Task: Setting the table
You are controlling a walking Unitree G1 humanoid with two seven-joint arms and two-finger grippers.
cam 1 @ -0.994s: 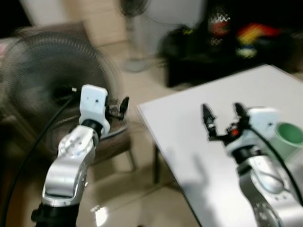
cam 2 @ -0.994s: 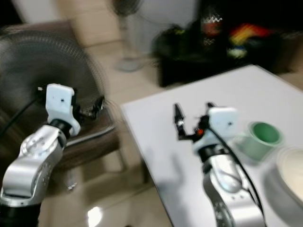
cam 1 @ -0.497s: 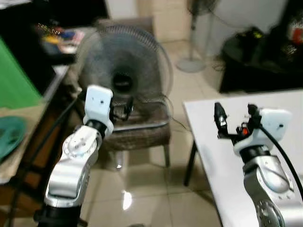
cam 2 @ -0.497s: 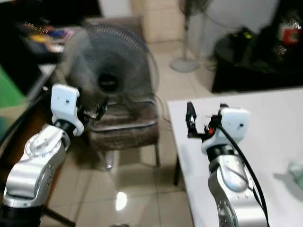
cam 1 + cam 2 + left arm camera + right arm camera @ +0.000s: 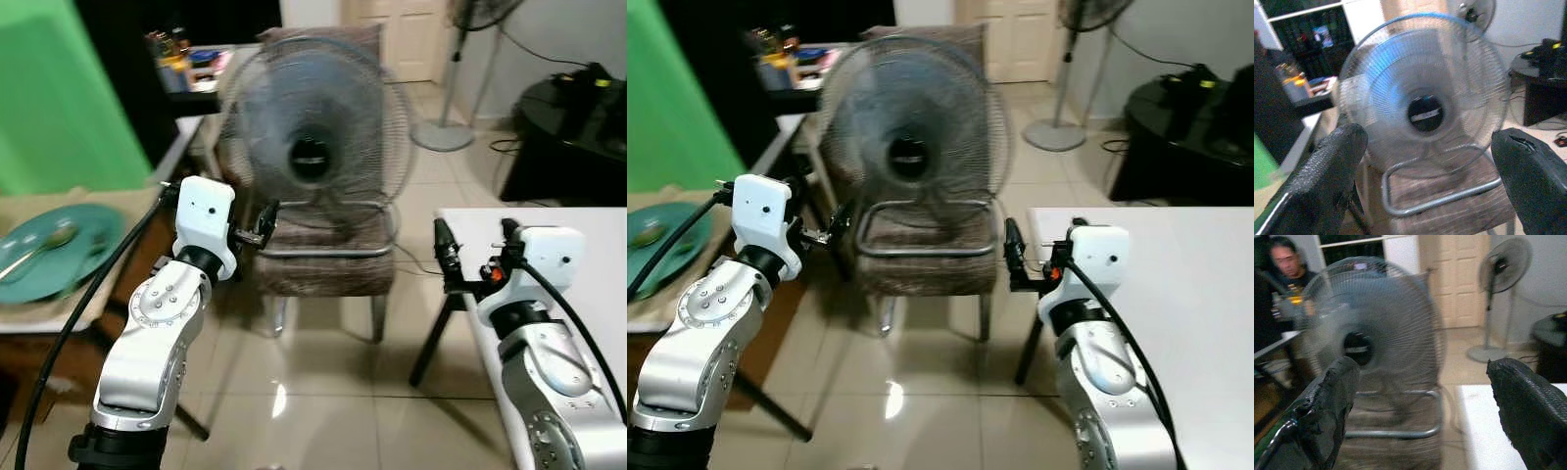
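Before the fan [image 5: 315, 137], left tool [image 5: 263, 223] and right tool [image 5: 474, 255] hover raised, fingers spread.

A lived-in home, by the look of it: glossy tiled floor [image 5: 323, 392], a panelled door [image 5: 1459, 279] and plain walls. A round fan [image 5: 313, 147] sits on a brown chair [image 5: 323, 264], and a pedestal fan [image 5: 1501, 289] stands by the door. A white table [image 5: 1185, 294], a teal plate [image 5: 54, 250] and a cluttered shelf [image 5: 1308, 29] show everyday household use.
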